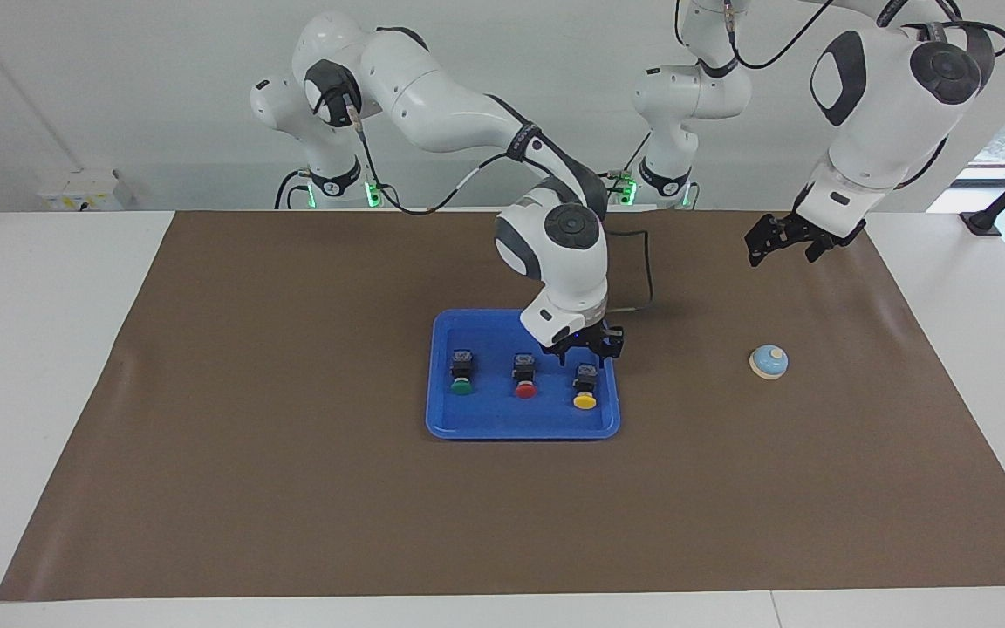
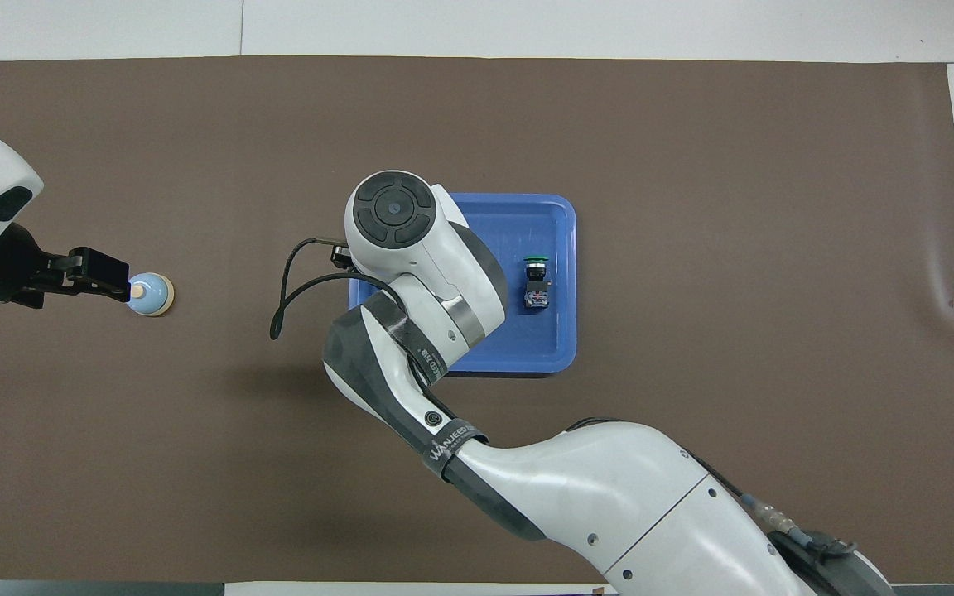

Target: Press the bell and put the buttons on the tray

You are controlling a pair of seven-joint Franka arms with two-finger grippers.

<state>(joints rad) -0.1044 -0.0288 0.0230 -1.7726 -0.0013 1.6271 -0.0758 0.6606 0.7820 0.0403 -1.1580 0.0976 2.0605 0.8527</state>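
The blue tray [image 1: 485, 420] lies mid-table with three buttons in a row on it: green [image 1: 461, 373], red [image 1: 524, 378] and yellow [image 1: 585, 388]. My right gripper [image 1: 588, 352] hangs open just above the yellow button, clear of it. In the overhead view the right arm hides the red and yellow buttons; only the green button [image 2: 537, 282] and part of the tray [image 2: 556, 341] show. The light-blue bell [image 1: 769, 361] [image 2: 151, 295] sits on the mat toward the left arm's end. My left gripper [image 1: 783, 252] [image 2: 115, 278] waits open, high over the mat by the bell.
A brown mat [image 1: 293, 488] covers most of the white table. A black cable [image 1: 649, 279] loops off the right wrist above the mat beside the tray.
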